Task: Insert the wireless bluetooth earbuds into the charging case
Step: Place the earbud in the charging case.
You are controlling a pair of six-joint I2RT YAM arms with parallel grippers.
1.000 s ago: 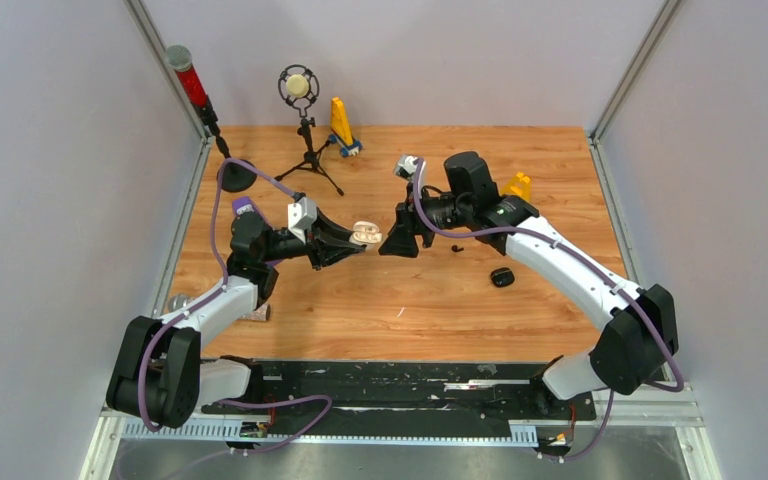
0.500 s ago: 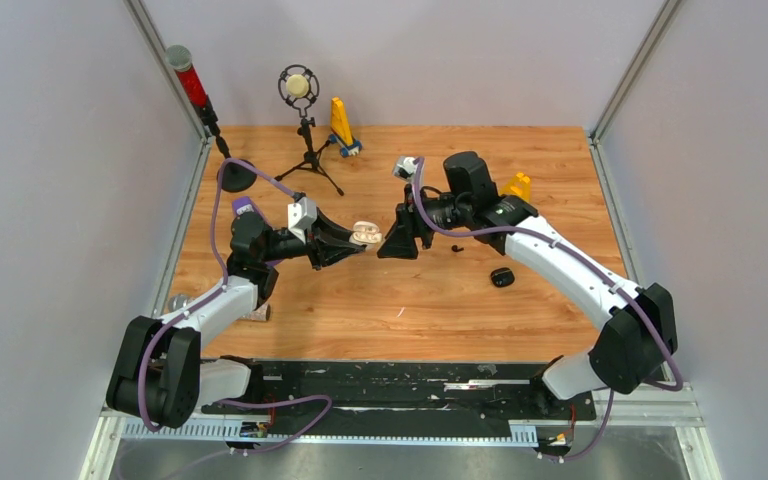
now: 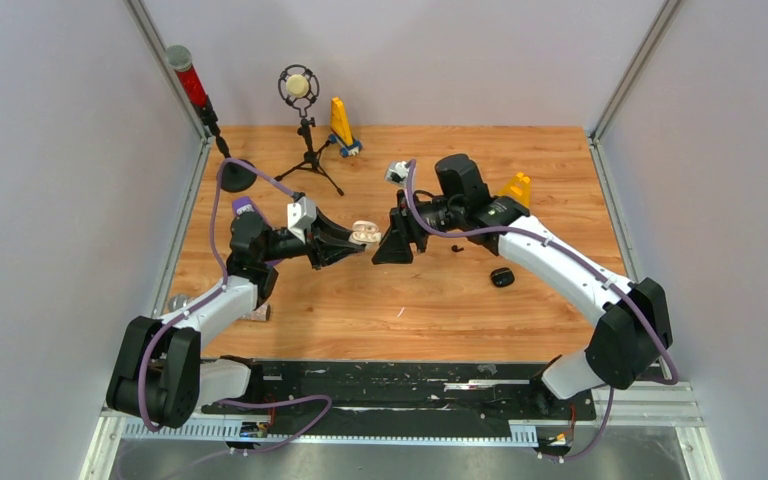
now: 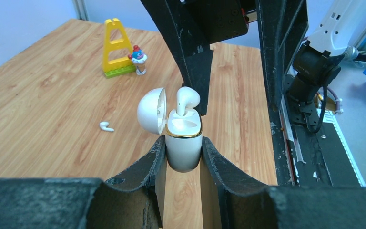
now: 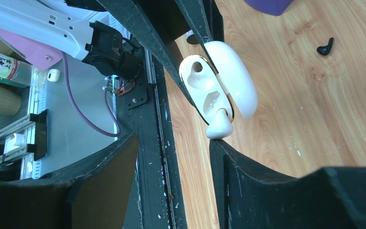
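My left hand (image 4: 183,143) clenches the open white case (image 4: 183,152). One white earbud (image 4: 187,99) pokes up from its socket, only half seated. My right hand (image 5: 171,148), at twelve o'clock, is released around it. A crooked push could flick it onto the table (image 4: 38,95).

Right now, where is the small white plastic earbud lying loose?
The loose white earbud lies on the wooden table in the left wrist view, left of the open white charging case that the left gripper holds.

White gold-rimmed case (image 4: 183,151), white earbud (image 4: 187,98)
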